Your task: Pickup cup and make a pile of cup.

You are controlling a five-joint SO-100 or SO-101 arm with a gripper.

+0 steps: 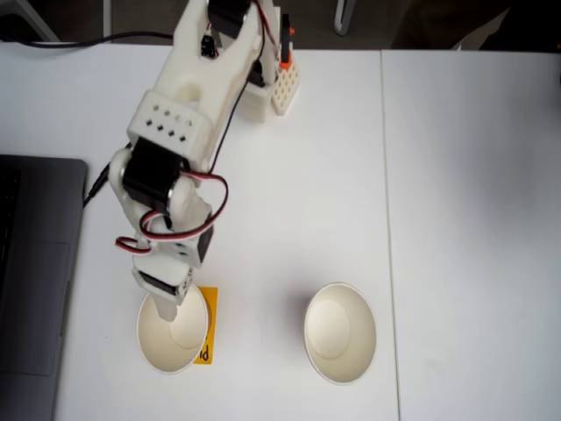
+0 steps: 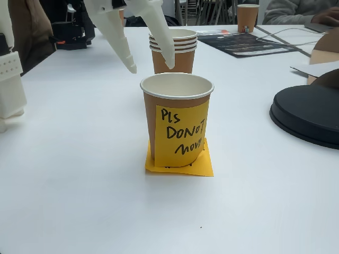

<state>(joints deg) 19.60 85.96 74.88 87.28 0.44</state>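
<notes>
cup [image 2: 177, 119] note [image 2: 179, 135] reads "pls do not move".

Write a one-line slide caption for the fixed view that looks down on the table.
White robot arm's open pincer hovers over a cream-white paper cup on a yellow sticky note; a second cup stands apart.

The white arm reaches from 12 o'clock toward 6 in a fixed view, its claw [image 2: 150, 67] spread open, fingertips pointing down.
</notes>
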